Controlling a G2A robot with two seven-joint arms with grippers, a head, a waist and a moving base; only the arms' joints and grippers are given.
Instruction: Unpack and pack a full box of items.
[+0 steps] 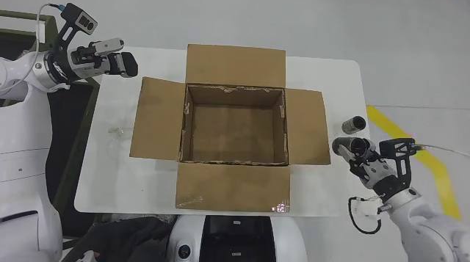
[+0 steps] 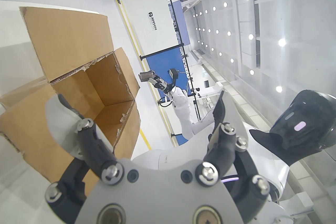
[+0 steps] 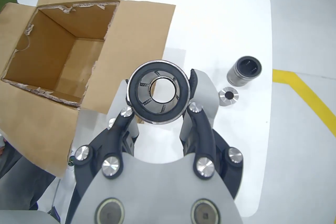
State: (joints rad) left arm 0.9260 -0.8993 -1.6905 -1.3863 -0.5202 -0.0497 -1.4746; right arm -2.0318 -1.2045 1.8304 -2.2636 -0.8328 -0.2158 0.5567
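On the white bench (image 1: 330, 78), an open brown cardboard box (image 1: 235, 65) sits centre. My right end effector (image 3: 159, 83) grips a hollow steel cylinder (image 3: 157, 116); my left end effector (image 1: 121, 55) is spread empty, upper left.

A brown cardboard box (image 1: 235, 65) is sitting upright mid-way along the white counter (image 1: 330, 78), its four flaps lying spread outward and its bare floor showing. A hollow silver metal cylinder with a black-ringed end (image 3: 132, 93) is being gripped by the right end effector (image 3: 160, 81) beside the box's right flap. A matching second silver cylinder (image 3: 244, 70) is standing upright on the counter, with a short silver metal plug (image 3: 228, 96) standing just beside it.
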